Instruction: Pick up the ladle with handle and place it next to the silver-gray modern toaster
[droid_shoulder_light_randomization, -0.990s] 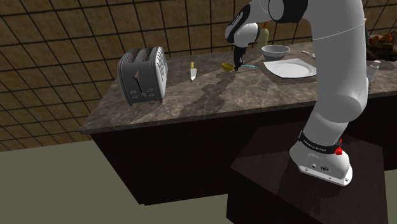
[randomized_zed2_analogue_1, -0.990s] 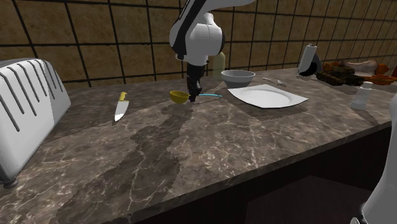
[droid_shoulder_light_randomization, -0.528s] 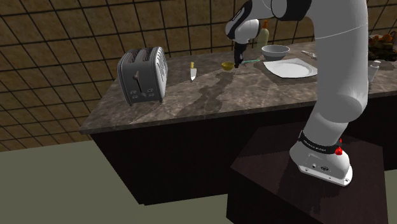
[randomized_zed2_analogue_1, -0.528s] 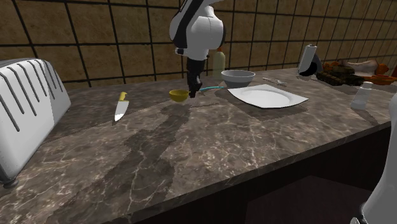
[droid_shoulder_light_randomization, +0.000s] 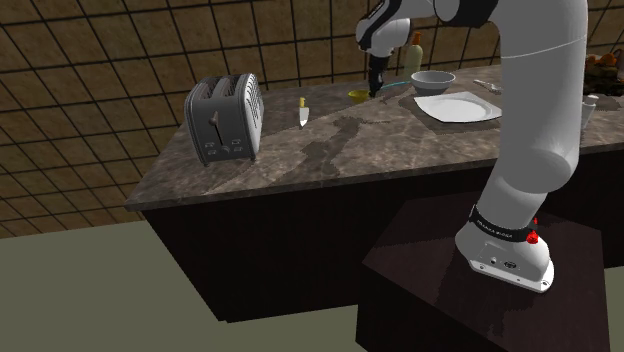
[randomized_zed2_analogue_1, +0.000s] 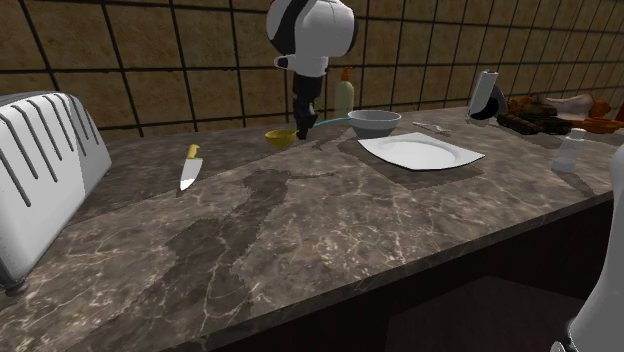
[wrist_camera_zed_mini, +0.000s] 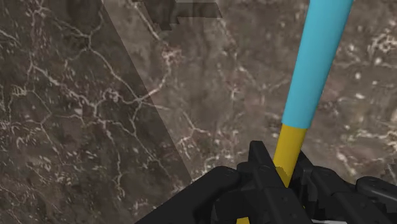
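Note:
The ladle has a yellow bowl (droid_shoulder_light_randomization: 358, 95) (randomized_zed2_analogue_1: 280, 135) and a light blue handle (wrist_camera_zed_mini: 315, 70) (randomized_zed2_analogue_1: 331, 124). It hangs just above the dark marble counter (droid_shoulder_light_randomization: 330, 150), toward the back wall. My black gripper (droid_shoulder_light_randomization: 376, 91) (randomized_zed2_analogue_1: 302, 130) (wrist_camera_zed_mini: 280, 175) points down and is shut on the yellow neck of the ladle, between bowl and blue handle. The silver-gray toaster (droid_shoulder_light_randomization: 224, 118) (randomized_zed2_analogue_1: 40, 170) stands at the counter's far end, at the left of both exterior views, well apart from the ladle.
A yellow-handled knife (droid_shoulder_light_randomization: 303, 112) (randomized_zed2_analogue_1: 189, 167) lies between toaster and ladle. A white plate (droid_shoulder_light_randomization: 455, 108) (randomized_zed2_analogue_1: 420, 150), a grey bowl (droid_shoulder_light_randomization: 432, 80) (randomized_zed2_analogue_1: 374, 123) and a bottle (droid_shoulder_light_randomization: 413, 55) (randomized_zed2_analogue_1: 344, 95) sit beyond the gripper. A small white shaker (randomized_zed2_analogue_1: 570, 150) stands near the counter's front edge.
The gripper has risen with the ladle in it, lifting the yellow bowl off the counter. Nothing else has moved.

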